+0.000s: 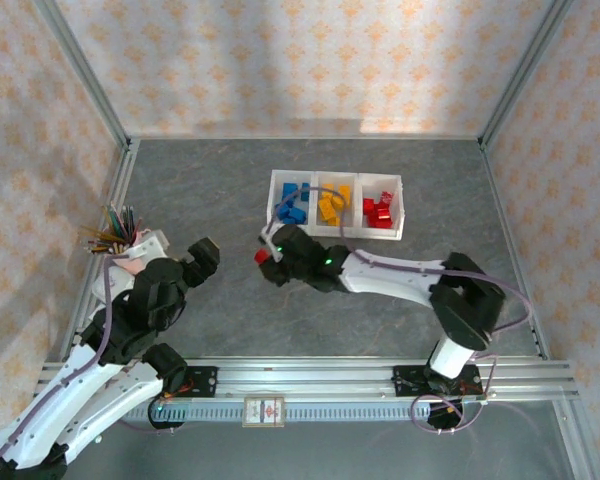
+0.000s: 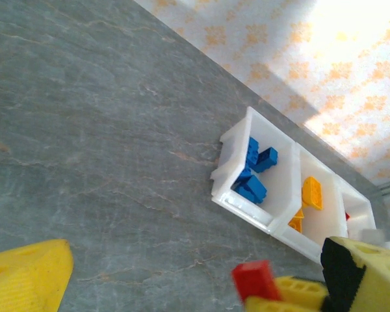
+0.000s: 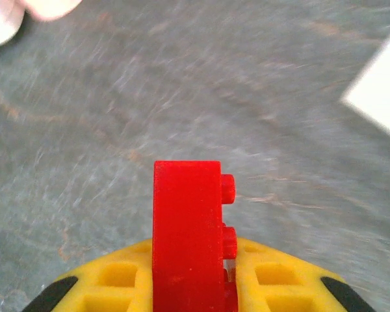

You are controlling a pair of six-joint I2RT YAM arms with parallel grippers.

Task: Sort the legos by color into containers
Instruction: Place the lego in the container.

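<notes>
Right now the right pincer [image 1: 276, 252] is clenched on 1 red brick [image 3: 187, 227], which it holds upright above the bare desk [image 1: 200, 190], just off the near-left corner of the tray [image 1: 335, 237]. The tray has 3 bins: blue bricks [image 1: 293, 203] on the left, yellow ones [image 1: 331, 206] in the middle, red ones [image 1: 379, 212] on the right. The carry should probably pass high over both nearer bins and release only when squarely above the red bin. Letting go early risks a wrong-colour drop. The left pincer [image 1: 204, 254] hangs released and empty near the pencils [image 1: 115, 228].
</notes>
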